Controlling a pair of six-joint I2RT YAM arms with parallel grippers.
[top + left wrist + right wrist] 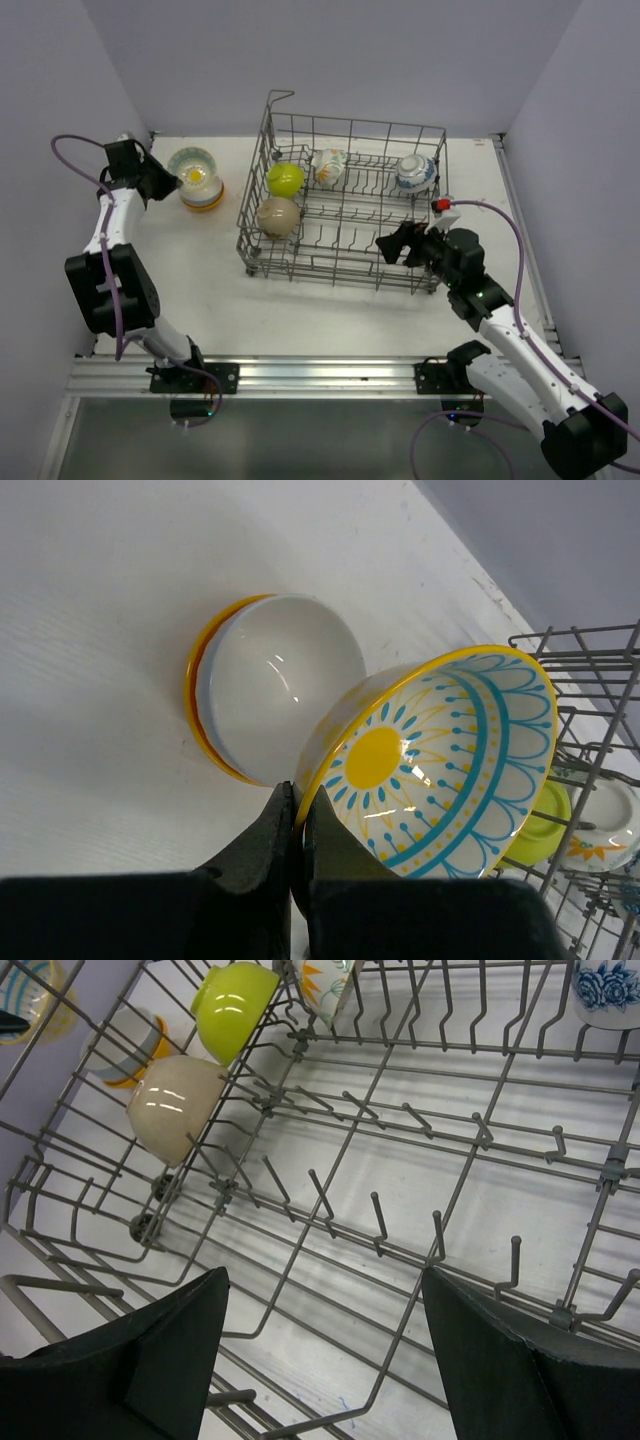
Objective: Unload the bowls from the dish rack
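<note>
**Stacking step underway, four bowls in rack**

Left gripper [298, 815] was pinching the rim of the sun-patterned bowl [440, 765], jaws nearly shut with only the bowl wall between them. That bowl hung tilted over the stack just left of the dish rack [330, 268]: plain white bowl [275, 680] nested in the orange-yellow bowl [192, 690]. Contact with the white one couldn't be told.

The rim pinch made sense, since it kept the underside free to drop into the stack. The tilt likely needed levelling before release, or the bowl could seat crooked.

Right gripper [322, 1290] was spread wide and empty at the rack's near right corner, facing across the tines, probably staged for the next pick.

Inside the rack:
- lime-yellow bowl [286, 179] and beige bowl [279, 215] propped on tines at its left end
- floral bowl [329, 165] along its far side
- blue-patterned bowl [415, 172] at its far right
</note>
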